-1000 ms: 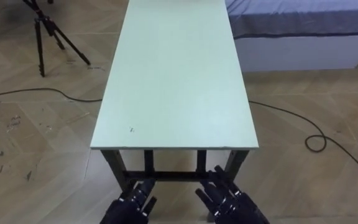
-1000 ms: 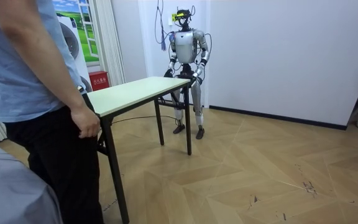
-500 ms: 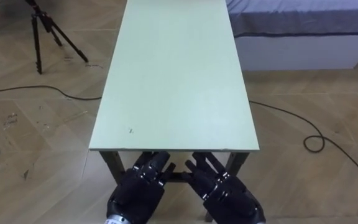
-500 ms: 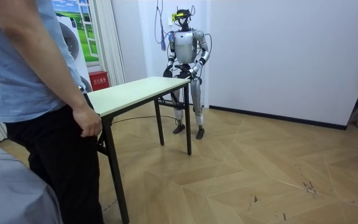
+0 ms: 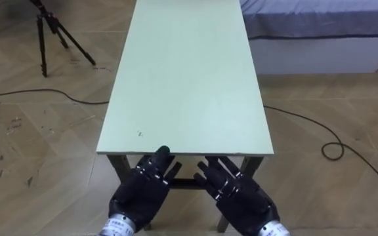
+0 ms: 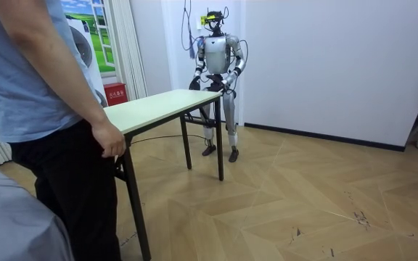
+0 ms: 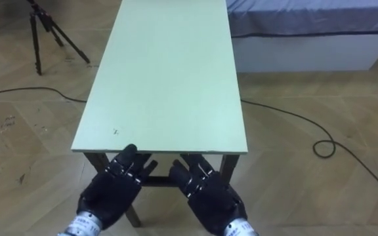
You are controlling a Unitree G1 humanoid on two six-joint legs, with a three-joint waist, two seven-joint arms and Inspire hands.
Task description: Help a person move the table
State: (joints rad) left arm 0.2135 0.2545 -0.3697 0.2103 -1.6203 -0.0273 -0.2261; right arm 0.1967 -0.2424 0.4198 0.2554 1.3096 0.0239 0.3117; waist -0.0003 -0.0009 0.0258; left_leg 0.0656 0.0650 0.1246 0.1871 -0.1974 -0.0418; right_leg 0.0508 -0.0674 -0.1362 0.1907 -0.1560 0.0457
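Left hand [image 5: 140, 193] at 7 o'clock, right hand [image 5: 238, 196] at 5, both flat-fingered at the worktop's [image 5: 186, 78] near edge, gripping nothing. Person's hand [image 6: 111, 140] rests on the far end, toward 12. Worktop looks grounded, so lift and carry are all left.

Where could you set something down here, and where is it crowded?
The tabletop is bare from near edge to far end. Crowded: the near edge, where the left hand and right hand reach, and the floor by the tripod and bed.
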